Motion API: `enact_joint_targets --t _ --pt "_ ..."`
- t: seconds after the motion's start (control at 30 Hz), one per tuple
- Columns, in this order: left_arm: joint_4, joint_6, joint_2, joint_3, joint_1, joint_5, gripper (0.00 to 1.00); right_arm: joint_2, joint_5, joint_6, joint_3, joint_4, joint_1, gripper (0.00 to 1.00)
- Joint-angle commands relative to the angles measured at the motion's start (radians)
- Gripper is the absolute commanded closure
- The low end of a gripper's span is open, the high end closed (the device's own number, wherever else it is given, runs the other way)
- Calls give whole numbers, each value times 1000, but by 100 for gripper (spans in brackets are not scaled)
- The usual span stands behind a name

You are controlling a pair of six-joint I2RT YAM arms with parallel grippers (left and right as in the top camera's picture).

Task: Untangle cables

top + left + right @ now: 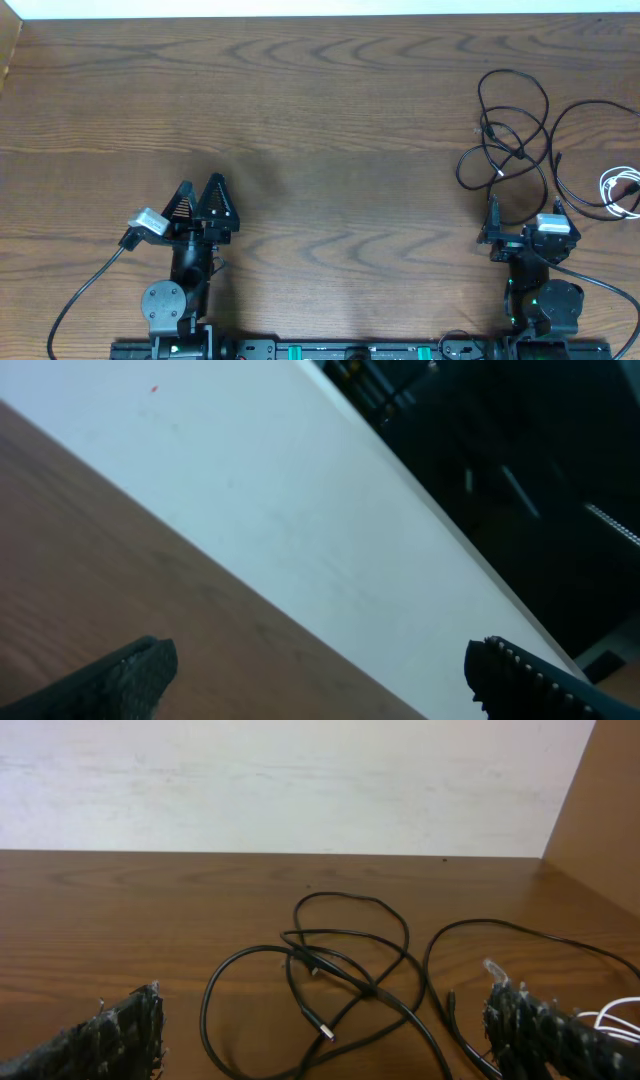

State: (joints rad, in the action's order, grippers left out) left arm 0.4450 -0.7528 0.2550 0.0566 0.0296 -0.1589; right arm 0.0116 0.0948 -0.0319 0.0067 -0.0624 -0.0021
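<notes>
The cables lie at the right of the table: a tangle of thin black cords (510, 135) with crossing loops, and a small white cord (622, 188) coiled at the right edge. In the right wrist view the black cords (345, 970) cross one another just ahead of my right gripper (325, 1012), with one plug end (327, 1032) between the fingers' line, and the white cord (618, 1018) shows at the far right. My right gripper (525, 212) stands open just below the tangle, holding nothing. My left gripper (198, 192) is open over bare wood, far from the cables.
The wooden table (320, 110) ends at a white wall (300, 780) at the back. Thicker black cords (85, 290) run from the cameras on the grippers. The left wrist view shows my left gripper (320, 660) over wood, with the white wall (300, 500) beyond.
</notes>
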Motion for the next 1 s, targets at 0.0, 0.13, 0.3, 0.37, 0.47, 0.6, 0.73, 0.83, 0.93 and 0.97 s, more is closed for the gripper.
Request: enact_joint_targets --t 0.0,0.13,0.3,0.37,0.47,0.6,0.73,0.83,0.93,0.97 --pt "24 43 -18 -5 -5 -5 2 -7 10 16 -2 -2 10 1" --pt "75 72 -19 -34 -5 -5 2 -7 10 16 -2 -2 10 1" --pt "95 82 -25 -53 -5 -5 2 -7 10 16 -2 -2 10 1" --pt "81 99 -35 -53 -5 -5 2 -7 10 16 -2 -2 10 1" --pt "11 153 -57 -53 -5 -5 2 -6 10 16 -2 -2 10 1" --pt "-145 258 -117 -53 -5 -5 2 -6 10 16 -2 -2 10 1" --pt "-270 333 -160 -53 -5 -4 2 -6 10 16 -2 -2 10 1" --pt "-327 390 -182 -53 -5 -4 2 -6 10 16 -2 -2 10 1" --pt "-383 444 -212 -53 -5 -5 2 -6 10 16 -2 -2 10 1" --pt "-409 463 -225 -53 -5 -4 2 -6 10 16 -2 -2 10 1"
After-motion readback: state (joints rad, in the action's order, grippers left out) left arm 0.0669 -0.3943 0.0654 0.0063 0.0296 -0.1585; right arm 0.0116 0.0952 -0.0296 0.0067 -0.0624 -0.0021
